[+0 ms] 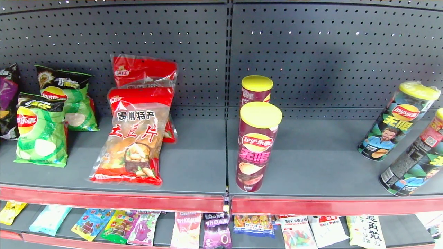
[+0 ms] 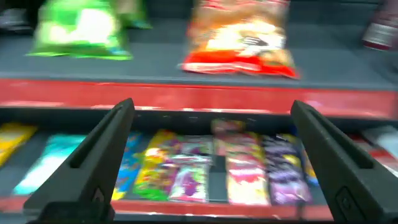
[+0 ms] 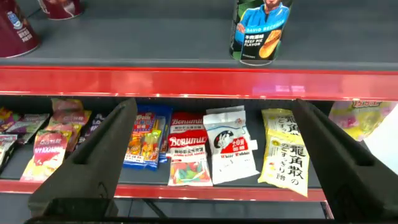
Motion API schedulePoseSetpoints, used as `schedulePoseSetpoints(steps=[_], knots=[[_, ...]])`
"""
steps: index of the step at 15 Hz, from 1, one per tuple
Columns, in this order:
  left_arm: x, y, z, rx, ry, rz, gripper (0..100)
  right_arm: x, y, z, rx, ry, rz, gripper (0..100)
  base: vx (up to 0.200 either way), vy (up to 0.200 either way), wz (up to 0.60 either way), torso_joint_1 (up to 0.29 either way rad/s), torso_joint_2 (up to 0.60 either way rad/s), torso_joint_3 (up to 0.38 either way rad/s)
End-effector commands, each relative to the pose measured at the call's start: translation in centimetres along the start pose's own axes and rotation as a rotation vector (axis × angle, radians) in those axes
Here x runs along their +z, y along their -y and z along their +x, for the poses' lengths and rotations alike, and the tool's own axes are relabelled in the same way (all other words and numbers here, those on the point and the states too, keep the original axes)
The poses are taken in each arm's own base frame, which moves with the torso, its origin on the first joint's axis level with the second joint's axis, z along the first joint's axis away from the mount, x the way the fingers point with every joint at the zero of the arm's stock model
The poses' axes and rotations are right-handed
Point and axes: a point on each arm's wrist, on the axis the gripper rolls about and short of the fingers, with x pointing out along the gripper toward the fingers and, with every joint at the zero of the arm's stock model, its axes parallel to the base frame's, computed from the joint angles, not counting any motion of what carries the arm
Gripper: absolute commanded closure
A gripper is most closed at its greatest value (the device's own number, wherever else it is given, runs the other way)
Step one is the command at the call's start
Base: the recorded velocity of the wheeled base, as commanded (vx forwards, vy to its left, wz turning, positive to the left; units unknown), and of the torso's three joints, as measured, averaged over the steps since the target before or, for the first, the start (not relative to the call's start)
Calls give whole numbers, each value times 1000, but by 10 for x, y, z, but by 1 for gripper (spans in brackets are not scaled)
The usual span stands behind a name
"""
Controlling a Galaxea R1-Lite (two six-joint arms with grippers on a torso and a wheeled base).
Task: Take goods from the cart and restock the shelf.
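Note:
The grey shelf (image 1: 193, 162) with a red front lip carries green chip bags (image 1: 41, 135) at the left, red-topped potato crisp bags (image 1: 133, 138) beside them, maroon chip cans with yellow lids (image 1: 256, 145) in the middle, and dark chip cans (image 1: 398, 121) at the right. My left gripper (image 2: 211, 165) is open, held below the shelf lip in front of the crisp bag (image 2: 239, 40), nothing between its fingers. My right gripper (image 3: 208, 162) is open and empty, below the lip under a dark can (image 3: 261, 31).
A lower shelf holds a row of flat candy and snack packets (image 1: 187, 228), also seen past the fingers as snack packets (image 3: 224, 146). Bare shelf surface lies between the maroon cans and the dark cans (image 1: 318, 155). A pegboard wall (image 1: 311, 52) backs the shelf.

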Motion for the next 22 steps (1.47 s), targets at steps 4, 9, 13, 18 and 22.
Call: schedulePoseSetpoints(steps=[4,9,13,18,22], knots=[[-2,-4,0,194,-12,-18,0,0,0,-1,0,7,0,0,0,0,0,0,0,0],[-6,-1,0,60,-60,41,0,0,0,0,1,5,0,0,0,0,0,0,0,0],[-6,-1,0,64,-59,34,0,0,0,-1,1,7,0,0,0,0,0,0,0,0],[-6,-1,0,64,-59,31,0,0,0,-1,1,7,0,0,-160,0,0,7,4,2],[-6,-1,0,64,-59,32,0,0,0,-1,1,7,-2,0,-50,0,0,-1,2,-1]])
